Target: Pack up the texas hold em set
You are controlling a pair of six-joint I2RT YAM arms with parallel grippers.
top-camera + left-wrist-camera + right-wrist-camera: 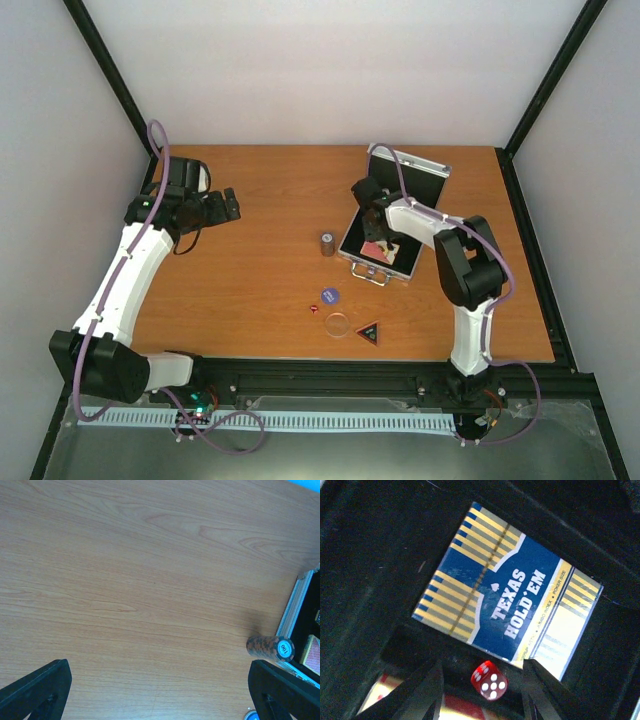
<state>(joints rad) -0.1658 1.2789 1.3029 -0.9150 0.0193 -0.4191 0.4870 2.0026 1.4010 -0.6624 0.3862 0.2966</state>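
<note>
- The black triangle (370, 333) lies nearest the arm bases, at 5 o'clock from the dark cylinder (327, 244). The clear disc (338, 324) is just beside it, at its 9 o'clock.
- A small red die (314, 309) and the blue chip (329, 295) lie close together on the table (250, 290), at 6 o'clock from the cylinder. The die is at the chip's 7 o'clock.
- The cylinder stands upright mid-table, just beside the silver case (396, 275), at the case's 9 o'clock.
- The right gripper (378, 232) reaches down into the open case with its fingers (415, 695) released. A second red die (489, 680) sits between them, touching neither, at 6 o'clock from the blue-gold deck (505, 585) on the black lining (380, 555).
- The red deck (312, 652) lies inside the case, near its front wall.
- The left gripper (232, 205) hovers at 10 o'clock from the cylinder, well apart. Its fingers (35, 690) are spread wide around nothing.
- The case's lid (415, 168) stands open at the far side, at 12 o'clock.
</note>
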